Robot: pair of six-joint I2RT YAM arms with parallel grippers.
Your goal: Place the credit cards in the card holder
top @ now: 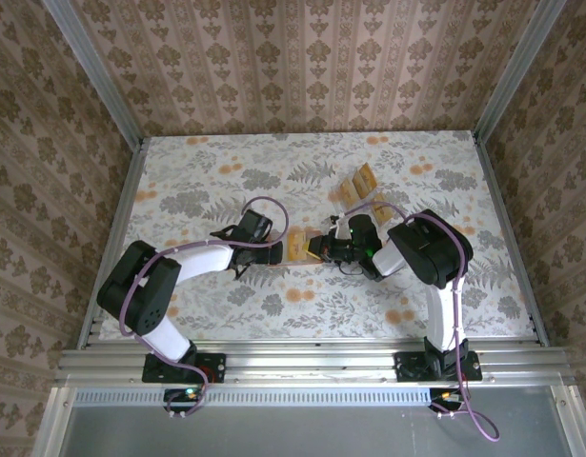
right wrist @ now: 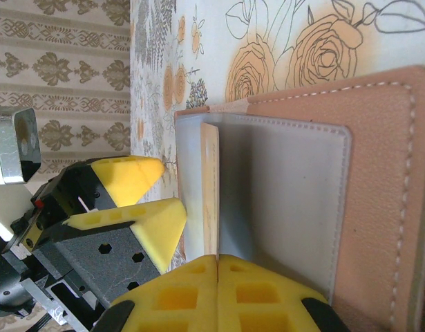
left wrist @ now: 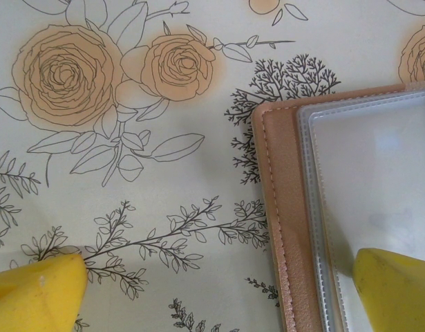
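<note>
Card (right wrist: 209, 187) sits pinched in my closed right gripper (right wrist: 218, 268) for slotting; my empty, wide-open left gripper (left wrist: 219, 289) seemingly steadies the holder (right wrist: 378, 173).

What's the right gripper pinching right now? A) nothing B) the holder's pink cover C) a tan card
C: the right gripper is shut on a thin tan credit card standing edge-on against the card holder, at its grey inner face.

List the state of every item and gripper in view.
Card holder: open, lying flat, grey inside up.
Held card: edge-on at the holder's grey inside.
Spare cards: propped up, apart from the holder.
Left gripper: open, straddling the holder's edge.
Right gripper: shut on the held card.
</note>
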